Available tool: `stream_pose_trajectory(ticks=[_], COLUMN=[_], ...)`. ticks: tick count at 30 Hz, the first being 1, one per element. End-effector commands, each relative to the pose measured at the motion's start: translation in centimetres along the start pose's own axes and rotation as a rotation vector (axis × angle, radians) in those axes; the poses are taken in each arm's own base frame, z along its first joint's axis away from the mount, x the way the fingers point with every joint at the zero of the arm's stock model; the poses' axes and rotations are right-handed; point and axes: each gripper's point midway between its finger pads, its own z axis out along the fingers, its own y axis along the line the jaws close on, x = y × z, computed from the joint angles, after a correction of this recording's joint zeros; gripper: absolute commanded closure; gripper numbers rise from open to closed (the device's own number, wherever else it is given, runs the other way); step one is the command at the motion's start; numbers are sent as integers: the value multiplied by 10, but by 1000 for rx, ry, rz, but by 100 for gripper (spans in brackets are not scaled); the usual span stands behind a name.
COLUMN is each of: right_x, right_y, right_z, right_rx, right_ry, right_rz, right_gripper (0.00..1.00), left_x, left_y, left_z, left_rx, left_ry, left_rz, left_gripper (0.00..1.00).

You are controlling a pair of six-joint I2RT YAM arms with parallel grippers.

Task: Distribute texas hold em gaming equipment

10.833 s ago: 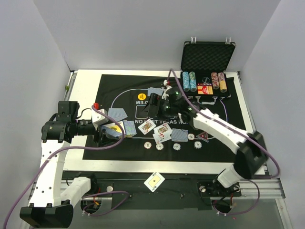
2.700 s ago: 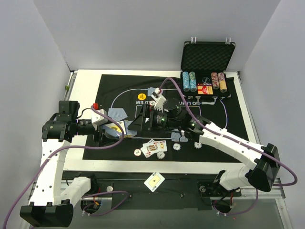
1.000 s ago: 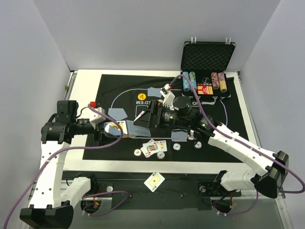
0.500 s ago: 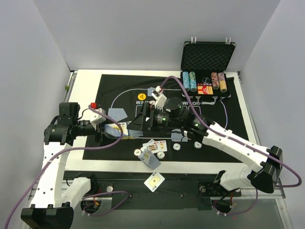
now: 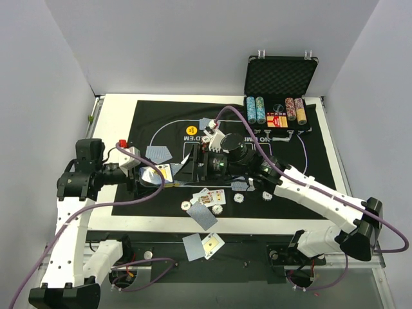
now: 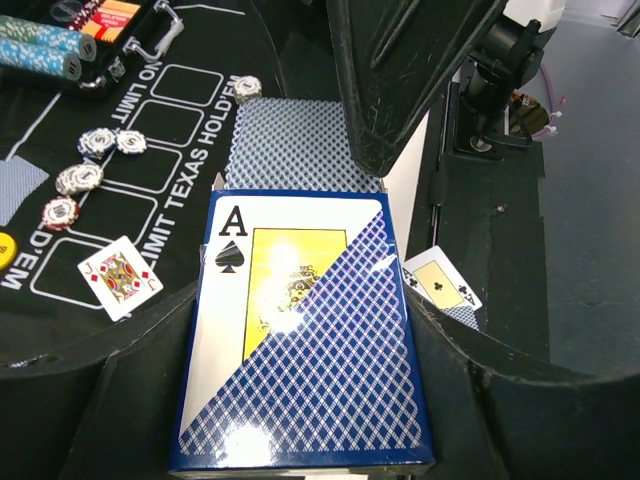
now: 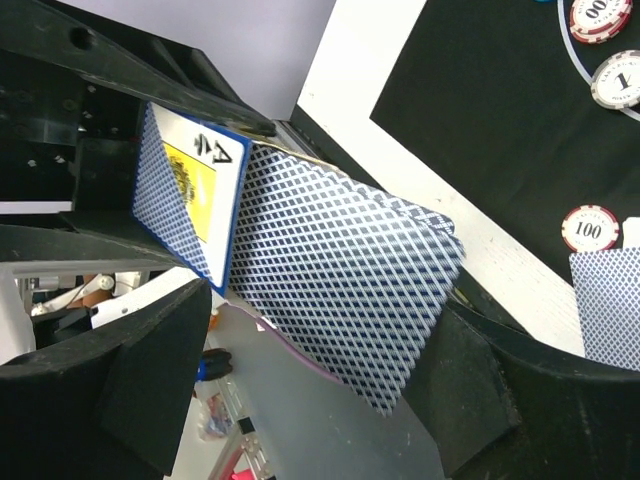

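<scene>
Few grey-blue-backed playing cards are dealt at six o'clock; the blue card box is clamped by the left gripper, the right gripper seemingly spread.

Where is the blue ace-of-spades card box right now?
In the top view, the blue ace-of-spades card box is near the left edge of the black felt mat, clamped in the left gripper, with the right gripper at its open end.
</scene>
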Motion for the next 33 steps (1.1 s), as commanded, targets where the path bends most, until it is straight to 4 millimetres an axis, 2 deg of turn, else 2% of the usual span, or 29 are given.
stream_pose_trajectory(ticks=[1,6,11,13,14,15,16,27,33], right_x=[-2,-8,-16,-19,-19,-18,-17,-24,-24], right_y=[-2,8,21,26,27,27,25,0,-7], right_z=[-15,-15,-18,-21,-22,-24,-25,-39,-36], right_rx=[7,-26,-56,-68,-71,-71,-67,-33,-34], right_ry=[-26,-49,-67,-72,-74,-73,-71,-117,-118], right_rz=[-32,-21,-24,-24,-22,-23,-20,24,45], right_gripper=[25,26,28,29,29,29,29,31,39], left_x=[-23,-32,-18,-20,-14,-19,-15,-19,-23], left_y=[-6,-7,-13,-8,-7,-7,-8,-6,-7], left_z=[-2,-1,3,4,6,6,7,7,6], left_rx=[12,8,42,33,29,24,29,31,35], left_ry=[-76,-127,-151,-174,-175,-189,-190,-202,-205], left_rz=[47,67,11,43,-10,35,2,18,21], left_gripper=[95,95,95,95,95,95,95,96,96])
